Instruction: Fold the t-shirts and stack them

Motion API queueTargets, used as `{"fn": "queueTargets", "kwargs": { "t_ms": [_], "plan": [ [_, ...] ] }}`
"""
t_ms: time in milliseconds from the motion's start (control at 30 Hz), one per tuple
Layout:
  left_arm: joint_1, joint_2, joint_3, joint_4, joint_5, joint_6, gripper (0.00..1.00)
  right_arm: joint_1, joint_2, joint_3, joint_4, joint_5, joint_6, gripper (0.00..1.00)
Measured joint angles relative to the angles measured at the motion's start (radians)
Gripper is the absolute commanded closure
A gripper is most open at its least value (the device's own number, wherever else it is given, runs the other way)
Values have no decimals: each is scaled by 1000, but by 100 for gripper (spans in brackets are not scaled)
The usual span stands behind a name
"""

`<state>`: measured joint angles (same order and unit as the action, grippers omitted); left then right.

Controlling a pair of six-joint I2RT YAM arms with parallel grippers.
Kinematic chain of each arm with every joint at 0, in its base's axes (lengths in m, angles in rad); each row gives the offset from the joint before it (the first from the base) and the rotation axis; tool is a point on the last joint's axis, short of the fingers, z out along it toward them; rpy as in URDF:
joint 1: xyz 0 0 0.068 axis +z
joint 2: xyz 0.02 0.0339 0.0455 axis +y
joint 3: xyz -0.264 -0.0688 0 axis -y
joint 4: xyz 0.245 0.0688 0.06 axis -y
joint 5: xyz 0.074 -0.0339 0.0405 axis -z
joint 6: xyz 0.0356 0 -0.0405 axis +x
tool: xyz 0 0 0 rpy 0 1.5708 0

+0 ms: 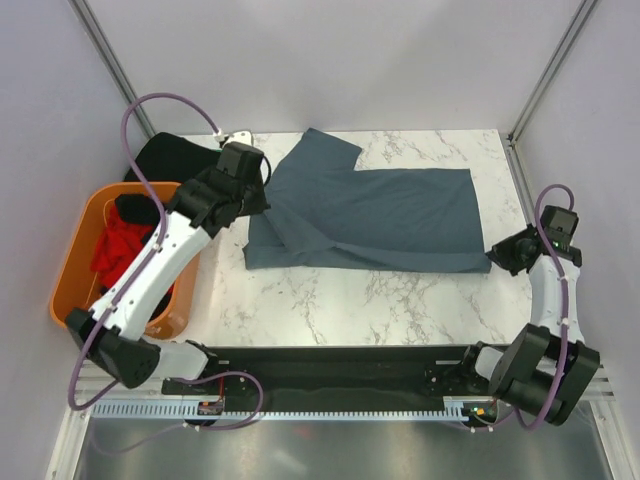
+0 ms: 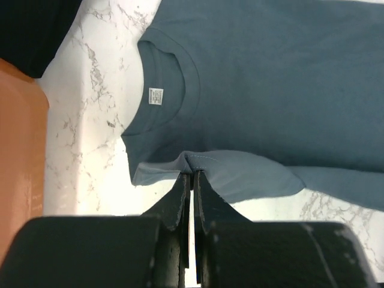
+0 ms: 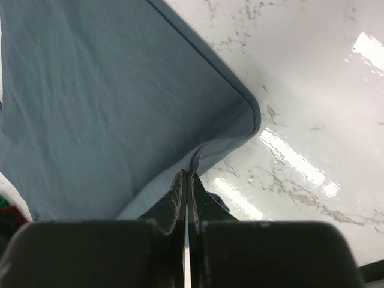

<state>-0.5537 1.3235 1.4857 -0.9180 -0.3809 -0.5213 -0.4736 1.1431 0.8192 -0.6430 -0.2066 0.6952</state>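
Note:
A slate blue-grey t-shirt (image 1: pixel 380 215) lies spread on the marble table, partly folded along its near edge. My left gripper (image 1: pixel 262 192) is shut on a fold of cloth at the shirt's left end, near the collar and white label (image 2: pixel 156 96); the pinch shows in the left wrist view (image 2: pixel 192 173). My right gripper (image 1: pixel 497 256) is shut on the shirt's hem at its near right corner (image 3: pixel 191 172). A black t-shirt (image 1: pixel 170 158) lies at the back left, and a red one (image 1: pixel 118 250) lies in the basket.
An orange plastic basket (image 1: pixel 75 262) stands at the table's left edge, under my left arm. Bare marble (image 1: pixel 350 305) lies between the shirt and the arm bases. Metal frame posts stand at the back corners.

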Motion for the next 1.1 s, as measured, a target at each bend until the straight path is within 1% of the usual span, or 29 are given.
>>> {"fn": "queueTargets", "kwargs": {
  "t_ms": [233, 433, 467, 500, 533, 567, 600, 633, 667, 700, 733, 767, 833, 900, 1033, 1100],
  "plan": [
    [101, 211, 105, 52, 93, 94, 98, 85, 137, 71, 47, 21, 16, 100],
    [160, 394, 233, 60, 153, 132, 98, 95, 274, 143, 90, 51, 42, 100],
    [167, 420, 255, 66, 158, 135, 97, 96, 308, 160, 98, 55, 46, 96],
    [180, 463, 289, 65, 175, 140, 90, 99, 348, 179, 110, 59, 50, 89],
    [190, 503, 327, 65, 185, 145, 84, 99, 381, 193, 116, 59, 54, 79],
    [200, 550, 375, 52, 202, 148, 76, 101, 422, 212, 121, 57, 57, 37],
    [211, 608, 445, 29, 218, 149, 56, 104, 460, 233, 124, 55, 60, 25],
    [218, 660, 510, 13, 231, 155, 49, 104, 497, 254, 124, 47, 50, 19],
    [228, 723, 595, -11, 245, 153, 45, 104, 528, 277, 120, 39, 39, 11],
    [235, 775, 668, -33, 258, 151, 39, 104, 546, 293, 117, 35, 32, 6],
    [239, 810, 716, -56, 265, 149, 36, 105, 556, 310, 108, 31, 21, 2],
    [244, 825, 732, -68, 272, 145, 35, 105, 554, 315, 103, 32, 14, 2],
    [248, 811, 703, -106, 277, 140, 33, 105, 519, 317, 90, 37, 5, 2],
    [245, 747, 602, -100, 283, 131, 34, 103, 455, 304, 80, 49, -3, 2],
    [237, 485, 233, -44, 302, 95, 34, 98, 266, 198, 92, 65, -15, 4],
    [235, 318, 30, -8, 317, 68, 35, 98, 185, 111, 92, 73, -21, 10]
  ]
}}
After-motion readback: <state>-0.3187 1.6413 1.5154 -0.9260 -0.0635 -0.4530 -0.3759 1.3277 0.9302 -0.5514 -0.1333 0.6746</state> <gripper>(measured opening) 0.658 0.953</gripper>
